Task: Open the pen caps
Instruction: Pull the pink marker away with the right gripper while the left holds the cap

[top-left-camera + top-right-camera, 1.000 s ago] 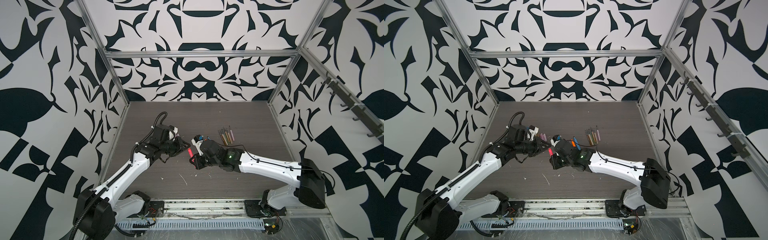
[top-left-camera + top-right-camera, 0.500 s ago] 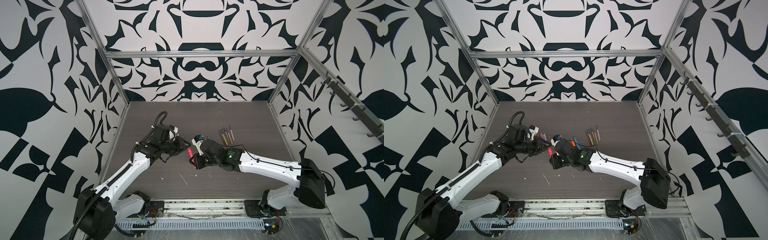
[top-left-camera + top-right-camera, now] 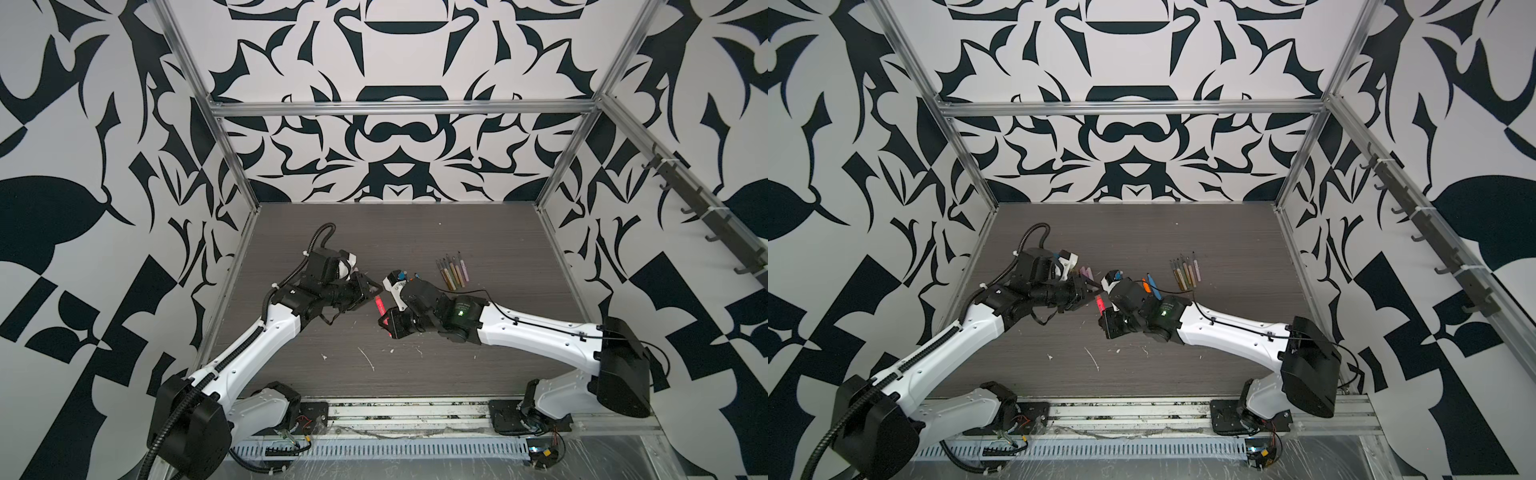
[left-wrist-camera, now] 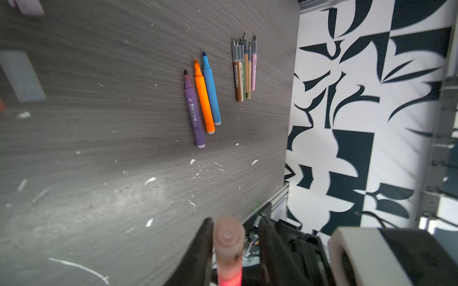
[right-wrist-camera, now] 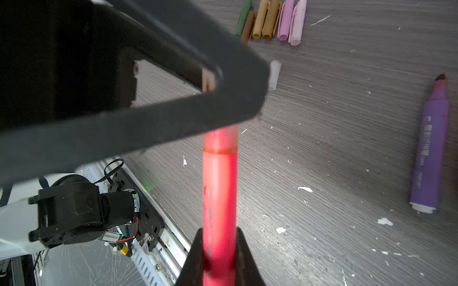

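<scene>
Two sets of jaws meet over mid bench (image 3: 415,232): R jaws pinched tight on pink pen (image 5: 219,193) barrel; L jaws straddle its cap (image 4: 228,237), grip can't tell. Loose caps (image 5: 269,22) on bench nr L jaws, uncapped pens (image 4: 204,99) to R.

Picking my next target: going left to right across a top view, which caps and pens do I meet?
In a top view: loose caps → pink pen, held off the table → orange pen → blue pen → row of thin pens.
</scene>
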`<action>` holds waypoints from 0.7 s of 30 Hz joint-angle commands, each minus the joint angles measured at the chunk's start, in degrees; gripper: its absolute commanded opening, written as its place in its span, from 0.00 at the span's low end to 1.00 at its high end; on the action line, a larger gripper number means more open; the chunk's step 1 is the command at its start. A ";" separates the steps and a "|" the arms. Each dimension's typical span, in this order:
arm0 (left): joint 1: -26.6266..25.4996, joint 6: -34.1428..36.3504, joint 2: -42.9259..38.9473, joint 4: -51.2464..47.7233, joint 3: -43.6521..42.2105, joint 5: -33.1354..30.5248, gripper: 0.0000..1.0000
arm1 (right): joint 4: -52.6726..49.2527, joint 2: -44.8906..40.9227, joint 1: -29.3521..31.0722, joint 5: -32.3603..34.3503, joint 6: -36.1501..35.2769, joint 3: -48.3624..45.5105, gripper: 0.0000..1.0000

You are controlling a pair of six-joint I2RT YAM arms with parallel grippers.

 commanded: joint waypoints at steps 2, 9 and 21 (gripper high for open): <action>-0.16 0.26 0.20 -0.13 1.89 0.25 0.02 | 0.91 -0.81 0.09 -0.21 0.38 1.30 0.00; -0.16 2.70 0.54 -2.43 2.93 -1.98 0.00 | 0.51 -1.67 0.18 0.18 0.47 0.94 0.00; 6.76 22.05 10.82 -13.28 22.09 -13.44 0.00 | 1.93 -3.79 2.93 2.65 3.82 -3.68 0.00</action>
